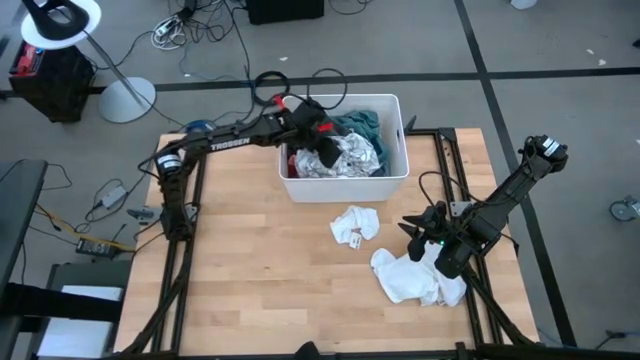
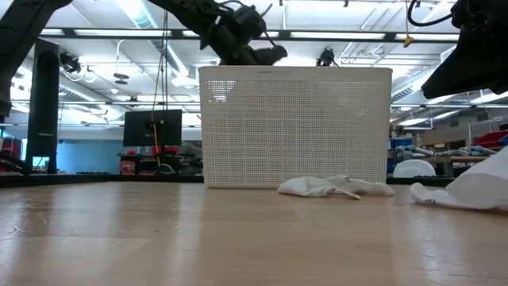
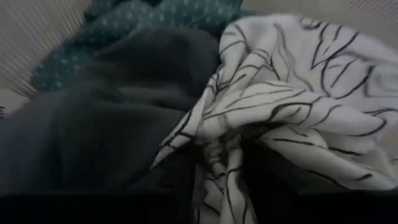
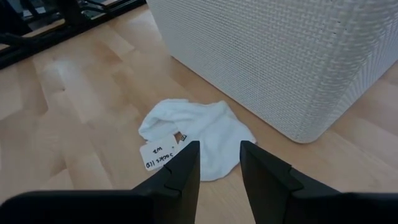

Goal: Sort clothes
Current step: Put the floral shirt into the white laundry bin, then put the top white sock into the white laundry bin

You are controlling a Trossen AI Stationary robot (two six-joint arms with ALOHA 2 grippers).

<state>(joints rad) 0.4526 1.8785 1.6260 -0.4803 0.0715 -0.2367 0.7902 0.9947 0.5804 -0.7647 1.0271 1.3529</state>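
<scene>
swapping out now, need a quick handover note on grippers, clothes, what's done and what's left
Left gripper: down in the white bin over the black garment and the white line-patterned piece; grip unclear.
Right gripper: open, empty, hovering above the table, aimed at the small white piece.
Done: two white pieces out on the table, the small one in front of the bin and a larger white garment under the right arm.
Left: black, patterned and teal items in the bin.
</scene>
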